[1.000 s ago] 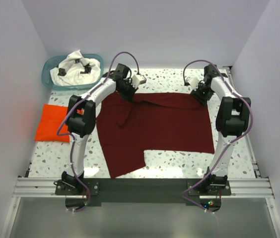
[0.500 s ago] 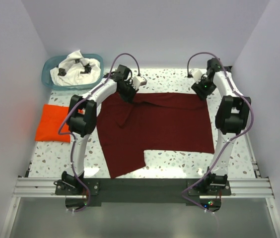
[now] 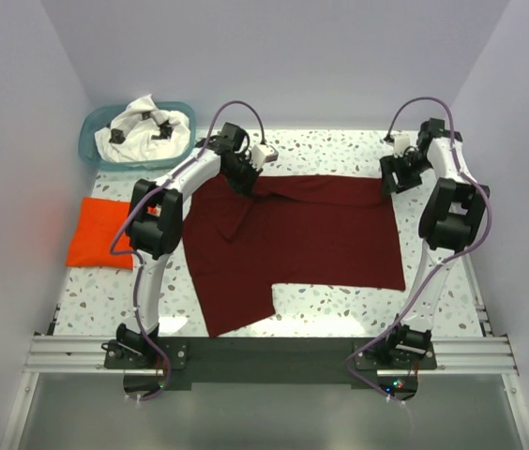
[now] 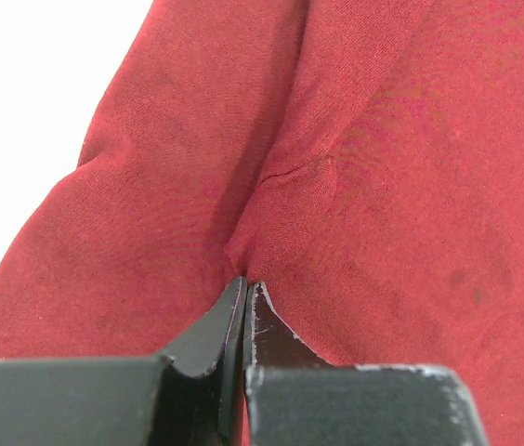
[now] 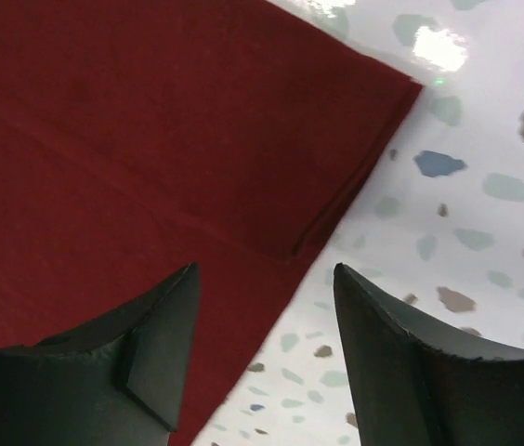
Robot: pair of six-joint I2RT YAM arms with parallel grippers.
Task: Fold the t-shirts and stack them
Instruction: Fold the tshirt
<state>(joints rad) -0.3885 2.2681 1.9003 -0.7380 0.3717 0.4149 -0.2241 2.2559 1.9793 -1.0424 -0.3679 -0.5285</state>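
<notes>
jaws on the left press together, pinching a ridge of the maroon t-shirt (image 4: 355, 186). right jaws stand spread over its corner, the layered edge running between them, bare speckled bench (image 5: 485, 204) past their right finger. orange-red t-shirt (image 3: 100, 232) lies well left of the left jaws.

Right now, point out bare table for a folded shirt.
Free: the near strip between the dark maroon t-shirt and the speckled table edge; the near-left corner before the folded orange-red t-shirt. Crowded: far left, with teal plastic basket and left claw.
</notes>
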